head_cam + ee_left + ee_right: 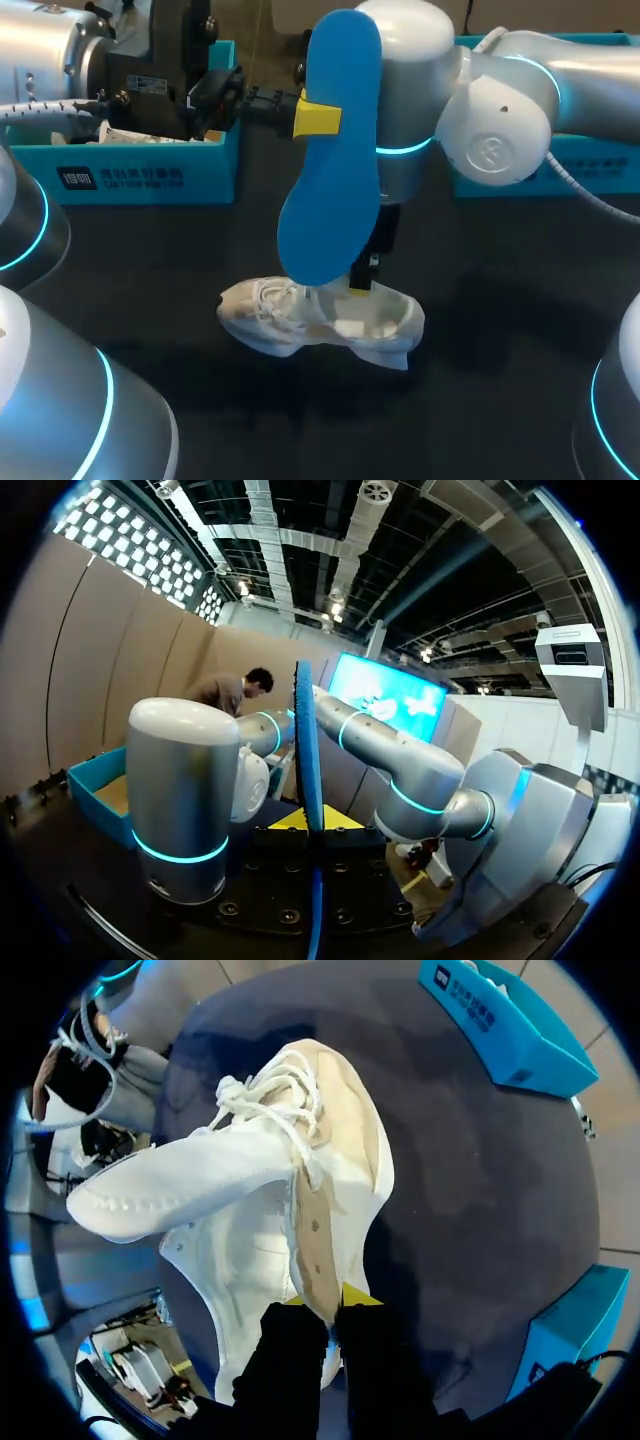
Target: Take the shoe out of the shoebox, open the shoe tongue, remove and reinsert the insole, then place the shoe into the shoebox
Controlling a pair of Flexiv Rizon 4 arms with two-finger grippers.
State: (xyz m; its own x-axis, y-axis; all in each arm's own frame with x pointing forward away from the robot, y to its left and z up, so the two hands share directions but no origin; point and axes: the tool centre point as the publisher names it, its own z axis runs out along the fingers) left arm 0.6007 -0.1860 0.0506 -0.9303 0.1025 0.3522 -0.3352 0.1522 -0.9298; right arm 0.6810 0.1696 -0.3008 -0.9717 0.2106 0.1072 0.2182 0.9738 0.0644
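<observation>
Left hand, right hand, seemingly clenched.

Robotics workspace, ring-lit grey arms, dark table, teal shoeboxes

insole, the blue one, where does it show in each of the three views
head view: the insole stands upright in the middle, held by the left pincer.
left wrist view: seen edge-on, between that pincer's fingers.
right wrist view: not in it.
shared landmark: the right arm, behind the insole in the left wrist view too; the right pincer grips the shoe.
</observation>
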